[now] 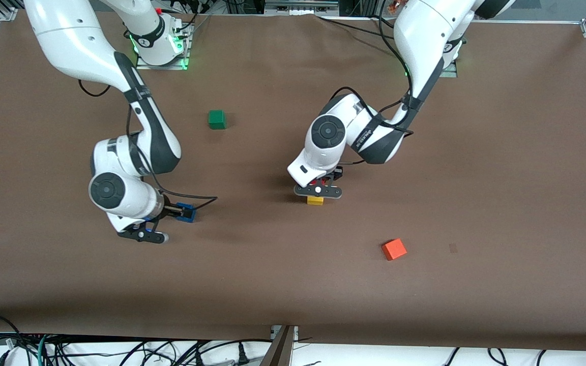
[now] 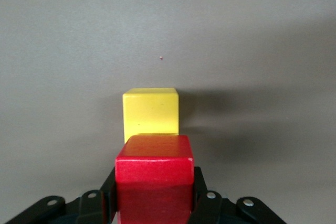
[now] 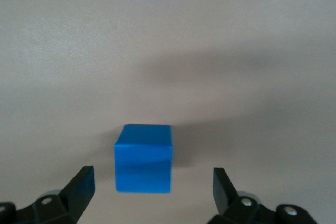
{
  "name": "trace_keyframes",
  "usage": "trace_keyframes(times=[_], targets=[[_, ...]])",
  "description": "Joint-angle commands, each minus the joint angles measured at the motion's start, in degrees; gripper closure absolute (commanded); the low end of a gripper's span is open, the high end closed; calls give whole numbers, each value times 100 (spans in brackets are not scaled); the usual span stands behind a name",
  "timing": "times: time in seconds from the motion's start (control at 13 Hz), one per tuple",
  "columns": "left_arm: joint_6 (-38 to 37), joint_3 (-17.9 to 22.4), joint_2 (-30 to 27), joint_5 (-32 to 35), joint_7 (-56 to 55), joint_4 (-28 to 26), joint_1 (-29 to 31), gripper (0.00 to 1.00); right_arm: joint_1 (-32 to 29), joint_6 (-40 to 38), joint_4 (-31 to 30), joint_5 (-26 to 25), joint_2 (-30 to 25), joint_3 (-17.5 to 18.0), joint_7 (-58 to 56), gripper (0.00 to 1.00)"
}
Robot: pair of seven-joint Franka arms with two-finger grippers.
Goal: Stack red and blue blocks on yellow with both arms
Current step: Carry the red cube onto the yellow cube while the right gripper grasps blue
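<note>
My left gripper [image 1: 318, 187] is shut on the crimson red block [image 2: 154, 179] and holds it right over the yellow cube [image 1: 315, 200]. In the left wrist view the yellow cube [image 2: 150, 111] shows just past the red block; I cannot tell whether they touch. In the front view the hand hides most of the red block. The blue block [image 1: 186, 212] sits on the table toward the right arm's end. My right gripper [image 1: 177, 212] is well above it. In the right wrist view the fingers [image 3: 81, 184] stand wide apart on either side of the blue block [image 3: 144, 165], not touching it.
A green cube [image 1: 216, 119] sits nearer the robots' bases, between the arms. A lighter orange-red cube [image 1: 393, 249] lies nearer the front camera than the yellow cube, toward the left arm's end. The brown table [image 1: 293, 295] runs to its front edge.
</note>
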Motion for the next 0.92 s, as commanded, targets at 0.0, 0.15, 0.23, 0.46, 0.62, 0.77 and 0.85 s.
trace_keyframes(times=[0.0,0.15,0.23,0.46,0.62,0.77,0.85], targets=[[-183,90,246,165,-62,450,-129,99,21,246,34,62,117,7,159,1],[-183,90,255,532,-71,450,-182,98,21,395,34,62,196,7,159,5],[-191,90,264,612,-71,450,-225,98,21,448,34,62,258,7,159,10],[-183,99,290,823,-71,459,-226,98,30,694,-237,70,293,7,176,22],[-148,99,316,877,-62,459,-226,98,39,766,-300,70,276,7,176,36],[-147,108,352,991,-80,459,-226,98,74,643,-213,70,162,16,107,54],[-139,99,360,991,-80,468,-226,98,82,373,-82,62,66,25,97,56]])
